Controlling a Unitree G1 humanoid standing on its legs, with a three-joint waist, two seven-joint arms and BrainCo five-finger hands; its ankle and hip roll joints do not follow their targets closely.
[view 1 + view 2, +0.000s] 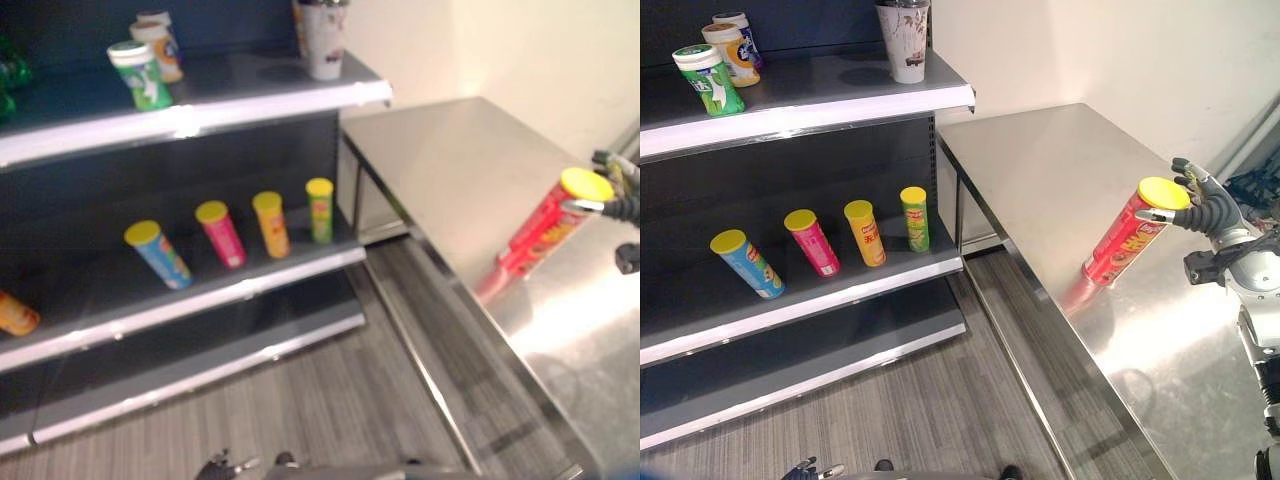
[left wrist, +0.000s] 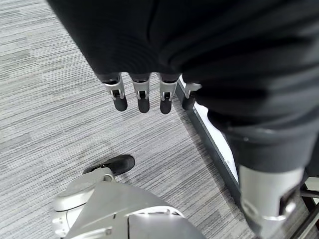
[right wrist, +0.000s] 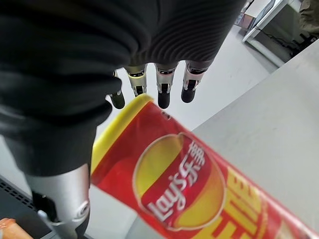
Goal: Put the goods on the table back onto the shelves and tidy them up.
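Note:
A red chip can (image 1: 1125, 240) with a yellow lid stands upright on the steel table (image 1: 1060, 170), its base resting on the tabletop near the front edge. My right hand (image 1: 1210, 210) is at the can's top, thumb and fingers (image 3: 162, 92) spread open around it just under the lid. The can (image 3: 189, 184) lies close under that hand in the right wrist view. My left hand (image 2: 142, 97) hangs low over the grey floor, fingers relaxed and holding nothing.
The dark shelf unit (image 1: 840, 300) stands to the left of the table. Its middle shelf holds blue (image 1: 745, 262), pink (image 1: 812, 242), orange (image 1: 865, 232) and green (image 1: 915, 217) cans. The top shelf carries a green-white tub (image 1: 708, 78), two more tubs and a cup (image 1: 905, 38).

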